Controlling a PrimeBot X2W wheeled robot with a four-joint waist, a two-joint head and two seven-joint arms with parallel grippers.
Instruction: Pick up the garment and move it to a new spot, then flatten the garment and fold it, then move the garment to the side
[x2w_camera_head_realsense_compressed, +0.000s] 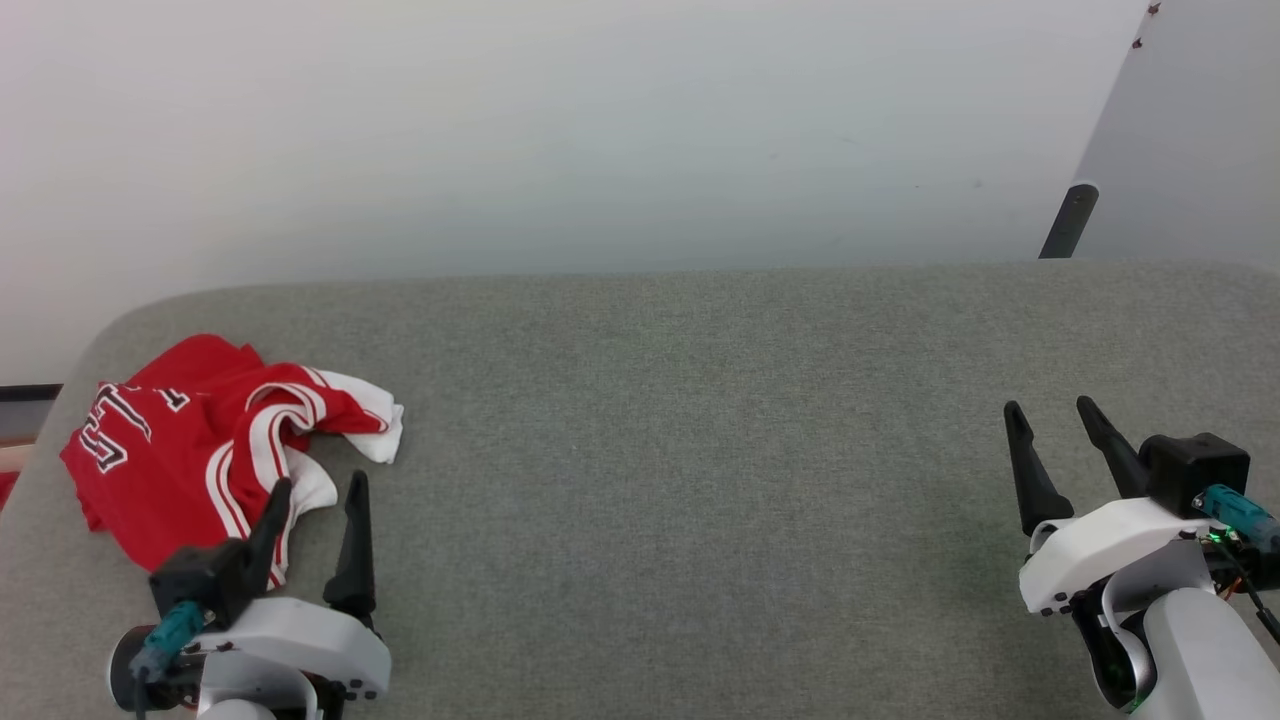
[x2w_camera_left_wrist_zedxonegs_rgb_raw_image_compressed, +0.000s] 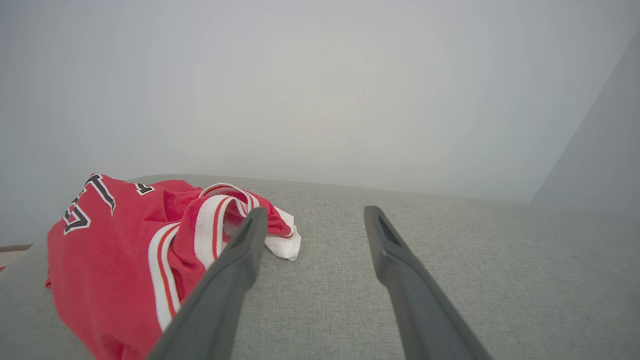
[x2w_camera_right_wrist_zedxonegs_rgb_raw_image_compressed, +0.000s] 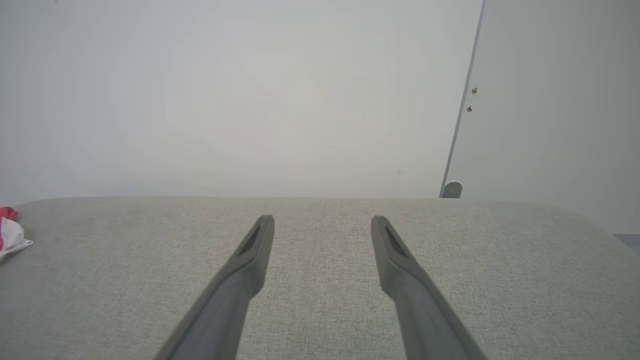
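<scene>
The garment (x2w_camera_head_realsense_compressed: 190, 440) sits crumpled at the grey surface's (x2w_camera_head_realsense_compressed: 700, 450) left end, just beside my left gripper (x2w_camera_head_realsense_compressed: 320, 480), fingers spread wide, empty. My right gripper (x2w_camera_head_realsense_compressed: 1048, 403) gapes too, well apart.

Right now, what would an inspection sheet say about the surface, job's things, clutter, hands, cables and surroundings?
Surface: grey fabric top, rounded corners.
Job's things: red garment, crumpled at the left end.
Clutter: nothing seen.
Hands: left hand open at the garment's edge; right hand open over bare fabric, holding nothing.
Cables: teal plug at the right wrist, another at the left.
Surroundings: pale wall; dark post at right.
</scene>
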